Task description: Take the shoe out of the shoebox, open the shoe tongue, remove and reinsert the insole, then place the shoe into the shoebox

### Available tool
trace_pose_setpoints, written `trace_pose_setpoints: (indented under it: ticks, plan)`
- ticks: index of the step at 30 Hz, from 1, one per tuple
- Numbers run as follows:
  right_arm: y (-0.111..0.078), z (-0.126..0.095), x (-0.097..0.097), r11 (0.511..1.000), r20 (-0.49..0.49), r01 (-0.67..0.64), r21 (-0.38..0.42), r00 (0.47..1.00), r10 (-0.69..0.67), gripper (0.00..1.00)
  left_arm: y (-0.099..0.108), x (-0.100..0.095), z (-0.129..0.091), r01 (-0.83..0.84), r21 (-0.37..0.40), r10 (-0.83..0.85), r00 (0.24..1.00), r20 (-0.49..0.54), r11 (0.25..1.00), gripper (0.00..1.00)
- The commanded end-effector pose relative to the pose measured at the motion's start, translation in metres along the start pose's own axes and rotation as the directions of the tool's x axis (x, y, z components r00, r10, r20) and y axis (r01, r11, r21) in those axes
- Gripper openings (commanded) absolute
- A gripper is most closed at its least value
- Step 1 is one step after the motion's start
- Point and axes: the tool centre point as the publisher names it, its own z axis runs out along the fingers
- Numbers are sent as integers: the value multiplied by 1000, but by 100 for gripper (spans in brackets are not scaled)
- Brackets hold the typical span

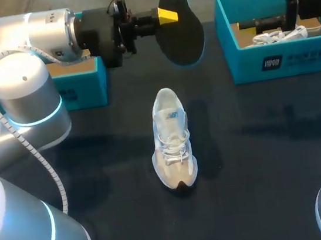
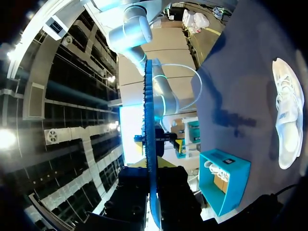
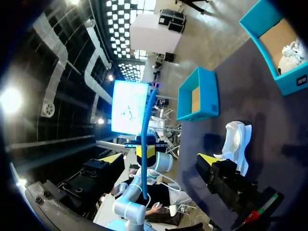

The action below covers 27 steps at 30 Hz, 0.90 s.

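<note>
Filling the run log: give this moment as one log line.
left gripper: shut on insole, held aloft | shoe: on table, centre | right gripper: open, by right shoebox | step: insole out

Left wrist: insole clamped edge-on.
My left gripper (image 2: 150, 169) pinches the insole (image 2: 148, 120) from both sides, its thin blue edge upright. Beside it, on the dark table (image 2: 240, 72), lie a white shoe (image 2: 288, 113) and a teal shoebox (image 2: 225, 185) with a second shoe (image 2: 216, 169) inside.

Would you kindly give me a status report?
Left gripper shut on insole, aloft. Right gripper open at right box. Shoe upright on table, nothing blocking.
</note>
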Motion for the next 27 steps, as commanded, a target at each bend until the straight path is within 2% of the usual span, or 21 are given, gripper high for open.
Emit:
trace_pose_setpoints:
  ticks: [1,3,6,7,8,9,10,11,12,13,15,16,17,27]
  plan:
    - [0,1,0,1000,1,-2,-1,1000,2,100,-1,-9,-3,291,32,-290,956,-49,956,0]
    - [0,1,0,1000,1,-2,-1,1000,2,100,0,-14,-5,440,17,-438,897,-63,898,0]
    - [0,1,0,1000,1,-2,-1,1000,2,100,0,-13,-9,726,-37,-720,674,-166,687,0]
    - [0,1,0,1000,1,-2,-1,1000,2,100,-1,-12,-10,832,-65,-828,535,-167,551,0]
    - [0,1,0,1000,1,-2,-1,1000,2,100,-2,-11,-10,900,-58,-891,415,-182,431,0]
    - [0,1,0,1000,1,-2,-1,1000,2,100,-1,-9,-10,945,-80,-938,302,-173,318,0]
    - [0,1,0,1000,1,-2,-1,1000,2,100,1,-5,-10,980,-101,-974,151,-170,170,0]
    - [0,1,0,1000,1,-2,-1,1000,2,100,3,-2,-9,992,-66,-986,95,-140,105,0]
    - [0,1,0,1000,1,-2,-1,1000,2,100,7,1,-8,998,-57,-996,-7,-91,-2,0]
    - [0,1,0,1000,1,-2,-1,1000,2,100,8,3,-8,994,-19,-987,-108,-116,-106,0]
    - [0,1,0,1000,1,-2,-1,1000,2,100,8,5,-7,980,17,-977,-199,-77,-200,0]
    - [0,1,0,1000,1,-2,-1,1000,2,100,6,5,-6,965,46,-963,-254,-96,-259,0]
    - [0,1,0,1000,1,-2,-1,1000,2,100,6,3,-6,952,72,-952,-291,-93,-298,0]
    - [0,1,0,1000,1,-2,-1,1000,2,100,6,3,-6,952,72,-952,-291,-93,-298,0]
